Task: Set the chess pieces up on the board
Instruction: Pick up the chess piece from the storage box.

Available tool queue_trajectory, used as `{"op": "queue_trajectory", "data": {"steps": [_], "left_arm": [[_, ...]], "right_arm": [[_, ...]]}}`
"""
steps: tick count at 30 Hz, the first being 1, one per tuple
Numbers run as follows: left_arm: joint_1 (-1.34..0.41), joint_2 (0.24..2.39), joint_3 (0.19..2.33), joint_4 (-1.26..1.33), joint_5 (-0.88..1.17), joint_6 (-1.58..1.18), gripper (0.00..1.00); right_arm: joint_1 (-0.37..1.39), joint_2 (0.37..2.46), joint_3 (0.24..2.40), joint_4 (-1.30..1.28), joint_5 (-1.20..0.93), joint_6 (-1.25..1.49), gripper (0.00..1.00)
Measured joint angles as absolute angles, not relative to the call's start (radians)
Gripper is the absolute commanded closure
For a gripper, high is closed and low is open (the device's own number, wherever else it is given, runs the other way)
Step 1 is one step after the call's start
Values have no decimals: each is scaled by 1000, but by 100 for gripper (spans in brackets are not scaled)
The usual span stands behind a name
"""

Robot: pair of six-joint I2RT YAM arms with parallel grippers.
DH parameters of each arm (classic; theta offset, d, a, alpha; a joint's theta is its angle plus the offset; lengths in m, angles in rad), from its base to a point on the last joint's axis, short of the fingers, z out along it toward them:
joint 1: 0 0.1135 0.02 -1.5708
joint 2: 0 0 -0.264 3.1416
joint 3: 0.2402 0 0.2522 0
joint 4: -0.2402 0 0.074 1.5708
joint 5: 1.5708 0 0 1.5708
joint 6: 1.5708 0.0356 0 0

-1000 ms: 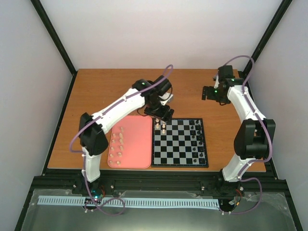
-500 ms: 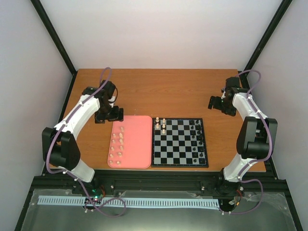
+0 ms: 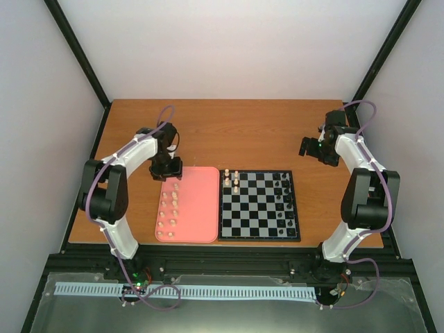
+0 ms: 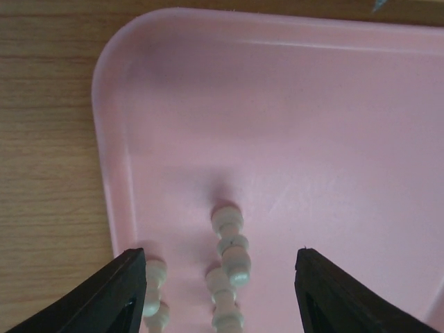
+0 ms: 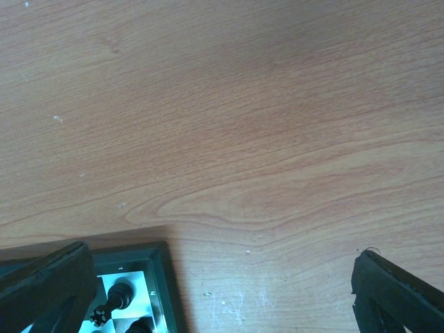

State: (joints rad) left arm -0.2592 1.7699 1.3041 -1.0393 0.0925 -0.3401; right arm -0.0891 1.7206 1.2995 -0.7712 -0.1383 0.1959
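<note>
1. The board lies flat on the surface, close to the near edge and a little toward the right edge.
2. A pink tray lies just beside the board, on its side toward the left edge of the surface.
3. Most of the cream chess pieces stand in two rows on the left half of the tray. A few of them are on the board, on the squares nearest to the tray and to the far edge.
4. The black pieces stand along the side of the board that faces the right edge.
5. The left tool hangs over the tray corner that points to the far left corner of the surface. Its fingers are spread wide on both sides of the far ends of the two rows, and it grips nothing.
6. The right tool is near the right edge, beyond the board, over bare wood. Its fingers are wide apart with nothing between them.
</note>
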Motion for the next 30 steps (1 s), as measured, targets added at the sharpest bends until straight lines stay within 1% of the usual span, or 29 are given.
{"op": "queue_trajectory", "data": {"steps": [3,6,8,12,14,20,22,30], "left_arm": [[-259,1799,1304,-1030,98,-336,43],[-259,1819,1304,-1028,98,-334,49],[-259,1831,1304,-1028,98,-331,51],[-259,1853,1304,-1031,97,-322,60],[-259,1860,1304,-1034,97,-317,62],[-262,1884,1304,-1044,100,-316,64],[-263,1890,1304,-1045,101,-316,66],[-273,1897,1304,-1049,108,-314,67]], "right_arm": [[-89,1721,1299,-770,-139,196,0],[-89,1721,1299,-769,-140,196,0],[-89,1721,1299,-767,-141,196,0],[-89,1721,1299,-766,-147,196,0],[-89,1721,1299,-766,-149,196,0],[-89,1721,1299,-766,-154,196,0],[-89,1721,1299,-766,-155,196,0],[-89,1721,1299,-765,-158,196,0]]}}
